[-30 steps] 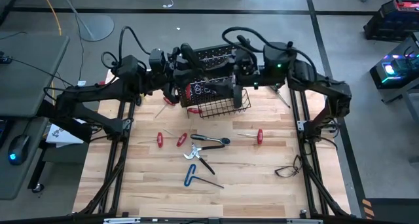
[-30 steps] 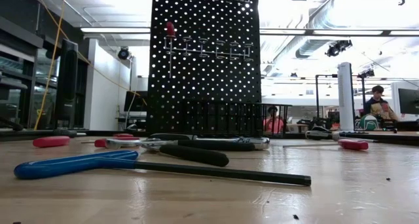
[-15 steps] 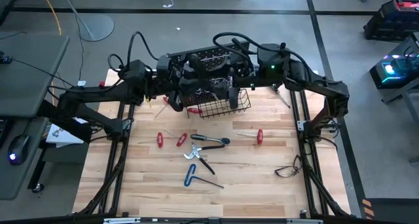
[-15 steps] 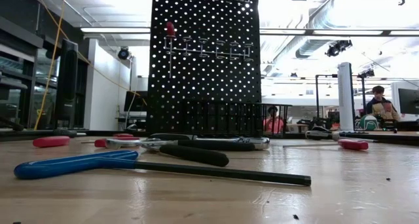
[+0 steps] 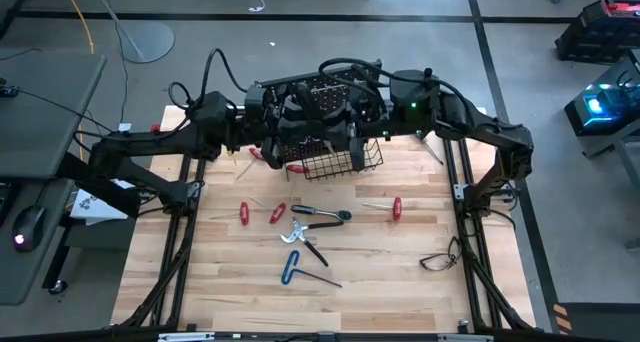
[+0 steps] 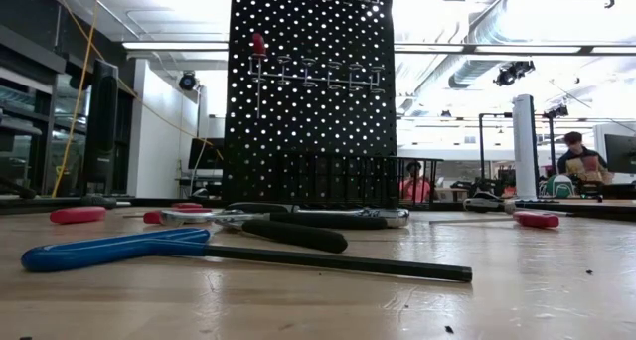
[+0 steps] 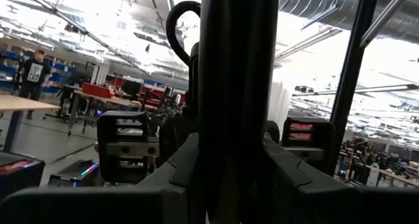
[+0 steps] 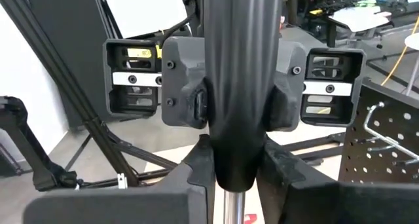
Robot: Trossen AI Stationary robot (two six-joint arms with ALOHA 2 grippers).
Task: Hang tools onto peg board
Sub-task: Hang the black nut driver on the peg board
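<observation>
**Overhead, both grippers share one black-handled tool**

Both grippers meet above the peg board (image 5: 322,92) at the table's far edge. The left gripper (image 7: 236,152) and the right gripper (image 8: 234,165) both clamp one black-handled screwdriver (image 8: 236,80). More tools (image 5: 318,214) lie on the wooden table (image 5: 400,262) before the wire basket (image 5: 340,160).

My peg board (image 6: 308,91) stands upright at the far edge of the tabletop (image 5: 400,272), its wire basket (image 5: 345,160) projecting forward. My two arms meet above the board. In front lie scattered tools (image 5: 318,216); nearest the tabletop's front edge lies a T-shaped hex key (image 5: 300,270).
</observation>
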